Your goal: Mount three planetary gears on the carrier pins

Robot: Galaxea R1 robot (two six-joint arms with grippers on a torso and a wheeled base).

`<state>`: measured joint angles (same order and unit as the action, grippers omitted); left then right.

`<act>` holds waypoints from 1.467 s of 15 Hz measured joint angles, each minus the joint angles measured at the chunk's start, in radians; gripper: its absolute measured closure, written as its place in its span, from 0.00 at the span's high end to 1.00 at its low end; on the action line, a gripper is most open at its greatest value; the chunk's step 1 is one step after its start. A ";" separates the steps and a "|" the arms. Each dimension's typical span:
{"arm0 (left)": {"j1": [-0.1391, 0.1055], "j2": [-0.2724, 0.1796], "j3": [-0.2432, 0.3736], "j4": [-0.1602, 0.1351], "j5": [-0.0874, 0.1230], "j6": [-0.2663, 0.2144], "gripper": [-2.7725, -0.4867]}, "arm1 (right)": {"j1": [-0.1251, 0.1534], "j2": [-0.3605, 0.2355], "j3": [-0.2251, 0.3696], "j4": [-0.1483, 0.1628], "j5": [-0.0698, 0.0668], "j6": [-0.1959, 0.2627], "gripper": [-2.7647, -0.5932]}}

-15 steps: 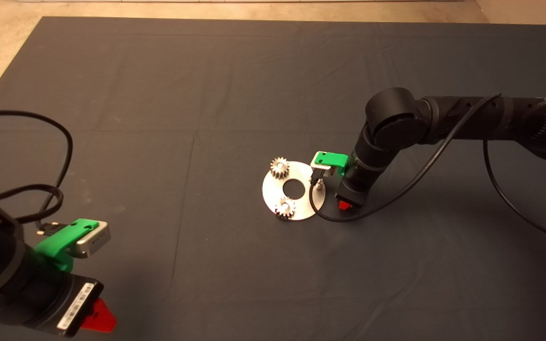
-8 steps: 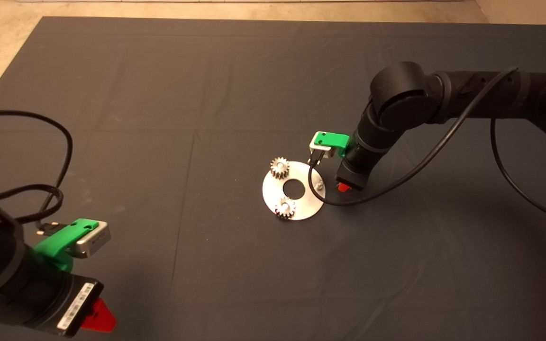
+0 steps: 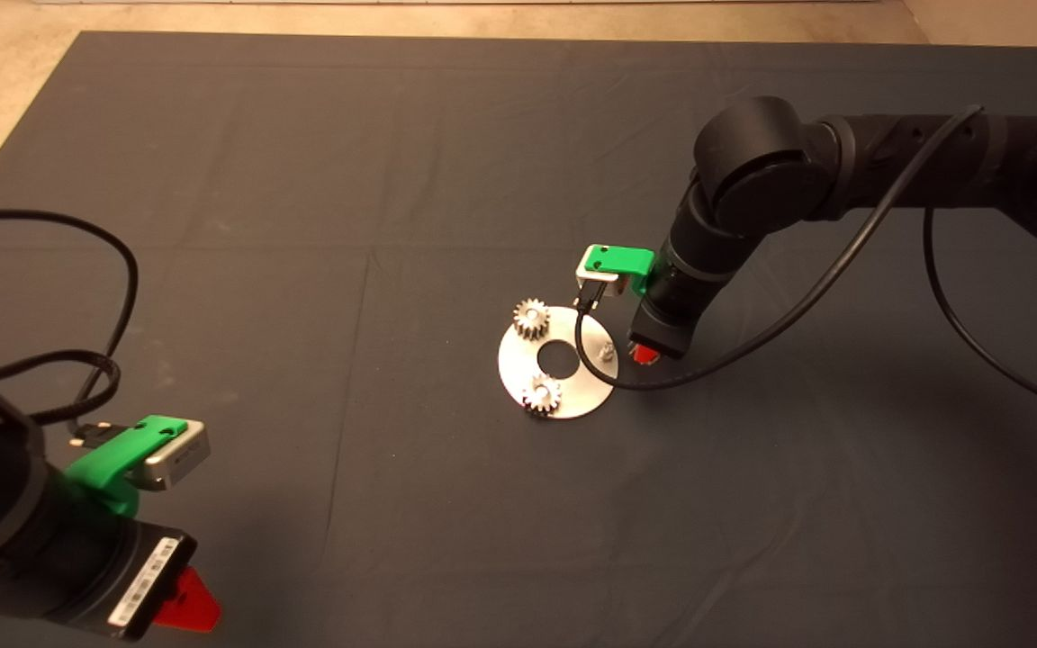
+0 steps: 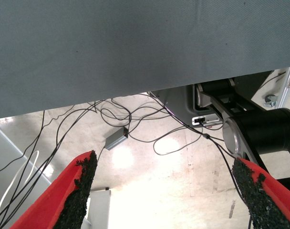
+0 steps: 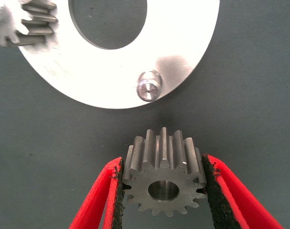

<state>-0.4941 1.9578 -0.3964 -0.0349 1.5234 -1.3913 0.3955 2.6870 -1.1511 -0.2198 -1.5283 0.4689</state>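
On disc (image 3: 590,396), two gears (image 3: 531,318), one held (image 5: 164,178)

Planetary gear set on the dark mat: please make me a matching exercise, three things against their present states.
Things:
1. small silvery-grey metal third gear
2. short silvery right-hand carrier pin
3. left gripper

States:
A. open, parked at the lower left
B. bare, no gear on it
C. clamped between red fingers, off the flat shiny metal disc

Pairs: 1-C, 2-B, 3-A

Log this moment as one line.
right hand holds third gear beside disc | bare pin | two gears on | left hand parked
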 joint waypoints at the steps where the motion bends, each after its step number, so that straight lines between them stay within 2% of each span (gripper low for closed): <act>1: 0.000 0.000 0.000 0.000 0.000 0.000 0.67 | 0.002 0.003 -0.004 0.010 0.000 0.000 0.20; 8: 0.000 0.000 0.000 0.000 0.000 0.000 0.67 | 0.001 0.028 -0.044 0.034 0.000 -0.001 0.20; 15: 0.000 0.000 0.004 0.000 0.000 0.000 0.67 | 0.000 0.056 -0.093 0.037 0.000 -0.005 0.20; 22: 0.000 0.000 0.006 0.000 0.000 0.000 0.67 | 0.000 0.076 -0.105 0.037 0.000 -0.005 0.20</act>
<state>-0.4940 1.9583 -0.3906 -0.0351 1.5236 -1.3913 0.3960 2.7628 -1.2564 -0.1823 -1.5287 0.4636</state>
